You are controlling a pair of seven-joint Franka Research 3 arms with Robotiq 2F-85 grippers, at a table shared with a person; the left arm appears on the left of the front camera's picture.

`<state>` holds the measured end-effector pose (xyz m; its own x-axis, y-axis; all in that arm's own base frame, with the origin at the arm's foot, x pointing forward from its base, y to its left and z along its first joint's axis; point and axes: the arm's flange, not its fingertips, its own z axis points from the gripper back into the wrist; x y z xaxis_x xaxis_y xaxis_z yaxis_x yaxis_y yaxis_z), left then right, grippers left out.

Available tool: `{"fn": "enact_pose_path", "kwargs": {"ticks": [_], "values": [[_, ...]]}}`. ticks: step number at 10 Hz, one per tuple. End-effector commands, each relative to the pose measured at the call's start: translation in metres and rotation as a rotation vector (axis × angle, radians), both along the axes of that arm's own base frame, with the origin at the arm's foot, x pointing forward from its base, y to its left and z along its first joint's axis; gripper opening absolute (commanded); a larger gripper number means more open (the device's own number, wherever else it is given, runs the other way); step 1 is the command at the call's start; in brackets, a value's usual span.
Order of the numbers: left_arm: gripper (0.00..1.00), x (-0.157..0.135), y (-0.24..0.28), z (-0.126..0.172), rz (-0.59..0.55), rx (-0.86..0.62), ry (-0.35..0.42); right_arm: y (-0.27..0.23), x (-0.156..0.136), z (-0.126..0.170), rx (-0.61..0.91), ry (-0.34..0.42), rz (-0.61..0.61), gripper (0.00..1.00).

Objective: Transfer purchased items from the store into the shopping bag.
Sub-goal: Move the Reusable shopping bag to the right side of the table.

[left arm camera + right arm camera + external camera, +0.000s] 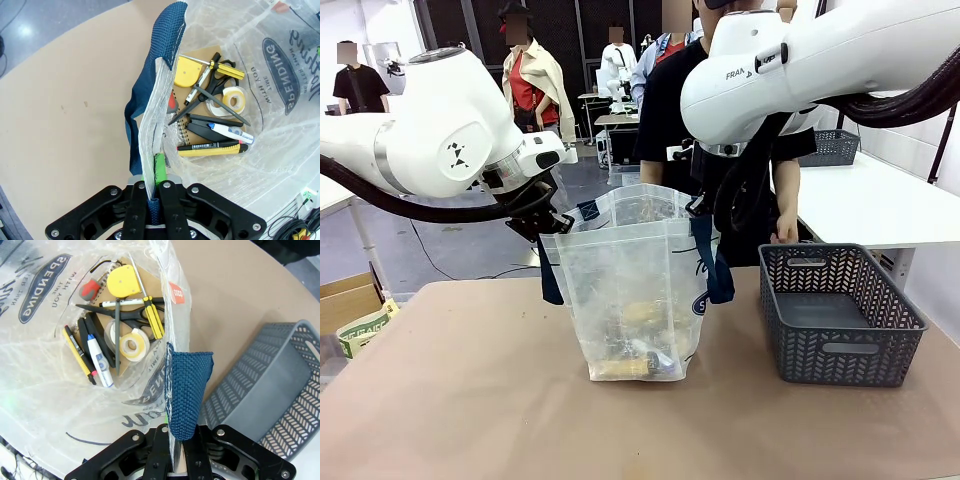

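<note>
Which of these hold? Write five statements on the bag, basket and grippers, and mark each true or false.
1. The left gripper is shut on the rim of the bag. True.
2. The basket holds a tape measure. False: the tape measure lies in the bag.
3. The right gripper is open over the basket. False: it is shut on the bag's rim, at a blue handle.
4. Scissors lie in the bag. True.
5. The bag lies flat on the table. False: it stands upright, mouth held open.
</note>
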<state>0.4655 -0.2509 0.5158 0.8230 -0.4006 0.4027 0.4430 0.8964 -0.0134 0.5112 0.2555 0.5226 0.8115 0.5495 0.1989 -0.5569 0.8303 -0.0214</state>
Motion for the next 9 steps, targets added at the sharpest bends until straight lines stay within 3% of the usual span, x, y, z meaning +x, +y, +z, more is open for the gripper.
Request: {"fn": "enact_pose_path", "kwargs": {"ticks": [1, 9], "values": [[0.00, -0.0011, 0.0031, -0.0002, 0.013, -0.001, 0.001, -0.0025, 0.0007, 0.0011, 0.002, -0.004, -0.008, 0.00], [0.00, -0.0011, 0.0031, -0.0002, 0.013, -0.001, 0.001, -0.0025, 0.0007, 0.0011, 0.002, -0.004, -0.008, 0.00]]}}
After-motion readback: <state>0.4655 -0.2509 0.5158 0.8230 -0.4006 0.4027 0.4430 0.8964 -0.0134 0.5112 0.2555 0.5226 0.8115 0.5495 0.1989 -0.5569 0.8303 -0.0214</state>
